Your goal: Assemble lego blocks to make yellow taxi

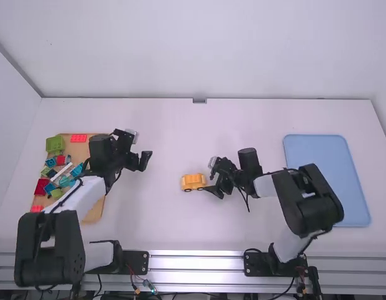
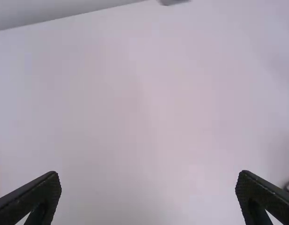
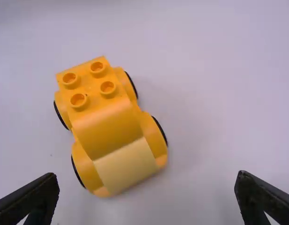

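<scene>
Yellow taxi: on the table near the middle, standing up on its wheels. The wheels down low likely help it stay put.
Top bumps: four of them, facing up. That way one more block could click on top, I think.
Right gripper: wide open, holding nothing. In the high view the taxi is just beside it, at nine o'clock. Maybe it is this close so it can grab or fix the taxi.
Left gripper: wide open too, holding nothing. In the high view it is at ten o'clock from the taxi, well apart. There it leaves the other one room to work.
Blocks: red, green and blue ones, on the brown board at nine o'clock from the taxi. That puts them near the left arm, so it can pick from them.
Blue tray: at three o'clock from the taxi. It may be the taxi's parking spot.
Careful: a bump from the side could roll the taxi off.
</scene>
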